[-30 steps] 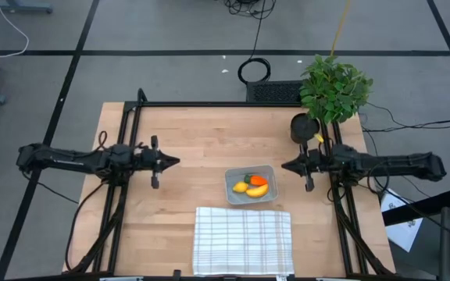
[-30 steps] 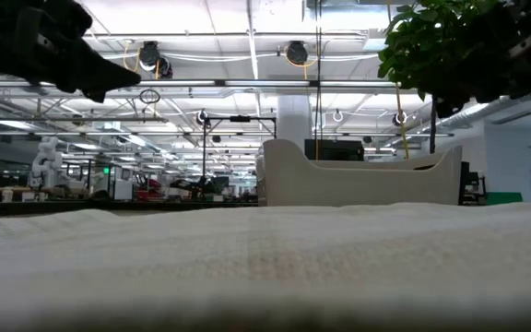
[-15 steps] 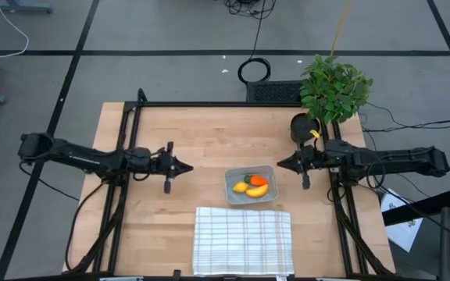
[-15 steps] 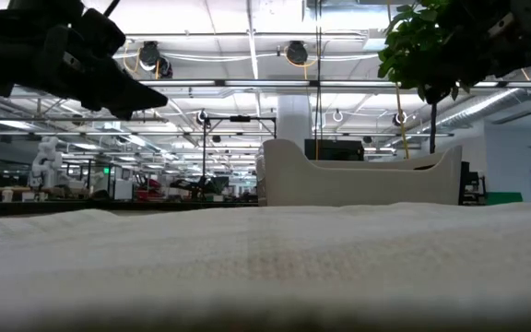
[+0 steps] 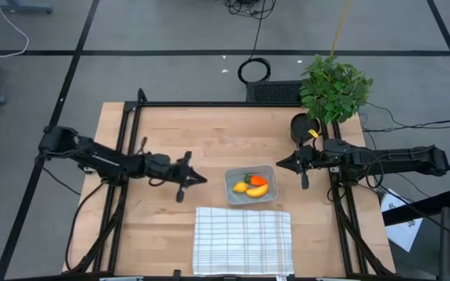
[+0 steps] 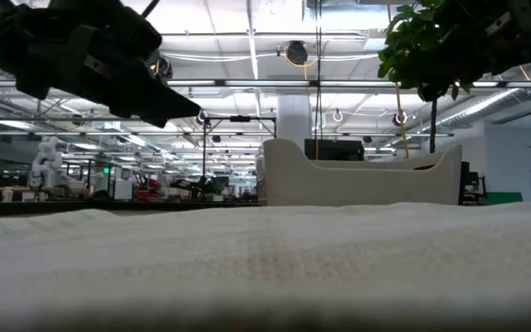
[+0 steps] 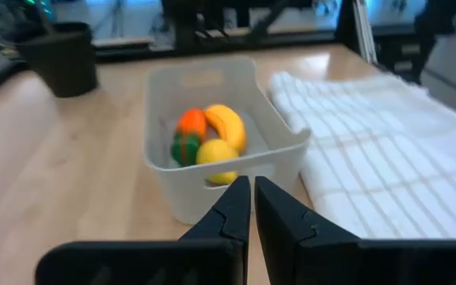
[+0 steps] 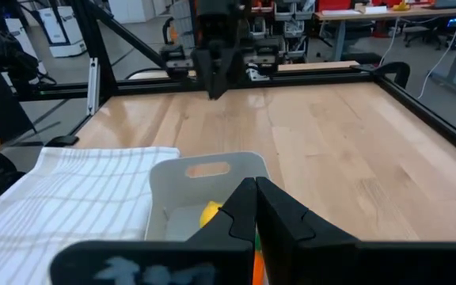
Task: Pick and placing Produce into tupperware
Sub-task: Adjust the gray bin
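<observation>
The tupperware (image 5: 251, 185) stands on the table's middle, just beyond the checked cloth. The banana (image 7: 227, 127), lemon-like lump (image 7: 218, 153) and carrot (image 7: 190, 125) all lie inside it. My left gripper (image 5: 202, 179) hovers shut above the table, a short way left of the tupperware, pointing at it. My right gripper (image 5: 279, 163) hovers shut just right of the tupperware, also pointing at it. In the low view the tupperware (image 6: 358, 175) shows beyond the cloth.
A white checked cloth (image 5: 243, 239) lies at the near edge, in front of the tupperware. A black round pot (image 5: 303, 126) and a leafy plant (image 5: 334, 87) stand at the far right corner. Bare wood stretches across the far and left parts of the table.
My left gripper has reached rightward and a little toward the near edge, coming close to the tupperware. My right gripper shifted slightly left toward the tupperware, then held still. The tupperware and produce have stayed put.
</observation>
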`<state>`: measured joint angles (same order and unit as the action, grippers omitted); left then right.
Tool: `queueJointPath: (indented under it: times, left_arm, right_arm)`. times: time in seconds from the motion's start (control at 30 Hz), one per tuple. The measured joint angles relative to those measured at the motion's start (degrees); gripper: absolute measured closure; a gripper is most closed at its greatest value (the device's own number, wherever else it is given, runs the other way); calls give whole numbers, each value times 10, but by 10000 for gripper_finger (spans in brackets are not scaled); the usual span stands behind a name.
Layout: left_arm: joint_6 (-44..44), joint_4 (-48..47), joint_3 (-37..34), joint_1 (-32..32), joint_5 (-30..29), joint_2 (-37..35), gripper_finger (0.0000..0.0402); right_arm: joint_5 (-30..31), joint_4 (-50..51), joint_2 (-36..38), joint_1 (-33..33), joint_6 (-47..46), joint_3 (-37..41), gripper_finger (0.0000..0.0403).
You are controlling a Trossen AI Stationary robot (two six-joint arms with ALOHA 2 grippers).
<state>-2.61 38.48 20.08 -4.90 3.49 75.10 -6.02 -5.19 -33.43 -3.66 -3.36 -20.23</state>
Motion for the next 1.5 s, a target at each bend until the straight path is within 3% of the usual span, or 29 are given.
queueJointPath:
  times: [0.2,0.73,1.13,1.5]
  left_arm:
    - [-7,-41,50,-8,-3,60,376]
    - [13,-1,84,-7,-16,169,376]
    - [18,17,84,-8,-21,176,376]
    - [18,21,84,-8,-35,176,376]
  right_arm:
    - [0,19,2,0,-3,0,403]
    - [19,130,9,0,-28,0,403]
    - [30,249,13,0,-111,0,403]
    - [30,158,-44,0,-128,30,403]
